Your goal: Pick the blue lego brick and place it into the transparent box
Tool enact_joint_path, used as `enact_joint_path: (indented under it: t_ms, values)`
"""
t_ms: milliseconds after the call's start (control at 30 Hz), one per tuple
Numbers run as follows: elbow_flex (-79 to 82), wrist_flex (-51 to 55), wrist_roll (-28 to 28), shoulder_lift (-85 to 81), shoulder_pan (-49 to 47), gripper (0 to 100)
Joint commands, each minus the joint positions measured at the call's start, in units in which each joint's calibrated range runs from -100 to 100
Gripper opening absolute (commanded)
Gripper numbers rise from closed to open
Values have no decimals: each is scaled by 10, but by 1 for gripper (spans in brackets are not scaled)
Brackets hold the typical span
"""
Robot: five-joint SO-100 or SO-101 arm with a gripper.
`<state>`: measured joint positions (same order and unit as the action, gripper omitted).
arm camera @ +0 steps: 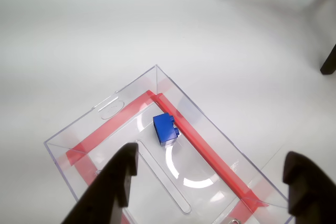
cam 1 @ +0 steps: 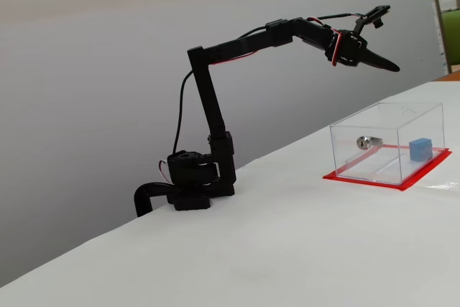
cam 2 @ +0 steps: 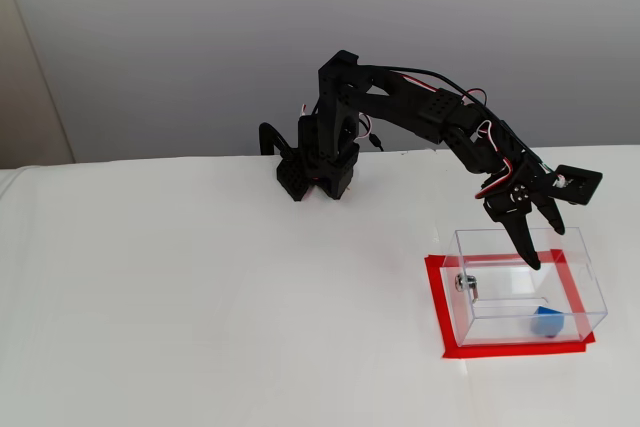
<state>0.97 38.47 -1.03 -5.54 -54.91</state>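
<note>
The blue lego brick (arm camera: 166,128) lies on the floor of the transparent box (arm camera: 110,111), near one corner, tipped on its side in the wrist view. Both fixed views show the brick (cam 1: 420,149) (cam 2: 546,322) resting inside the box (cam 1: 374,121) (cam 2: 590,287), which stands on a red tape outline (cam 1: 363,179) (cam 2: 436,297) and has a silver lock (cam 1: 368,141) (cam 2: 465,284) on one wall. My gripper (arm camera: 212,177) (cam 1: 388,66) (cam 2: 542,242) hangs above the box, open and empty, its two dark fingers (arm camera: 118,174) wide apart.
The white table (cam 1: 251,249) spreads around the box. The arm's base (cam 2: 315,172) stands at the table's back edge. Dark shapes (arm camera: 329,61) stick into the wrist view at the top right.
</note>
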Motion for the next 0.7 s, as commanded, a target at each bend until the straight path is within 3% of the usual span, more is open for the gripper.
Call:
enact_joint_path:
  t_ms: [0, 100, 367, 667]
  values:
    - [-30, -1, 2, -4, 1, 31]
    - [-31, -1, 2, -5, 1, 28]
    - [-31, -2, 2, -14, 8, 2]
    - [-14, 1, 3, -54, 46, 1]
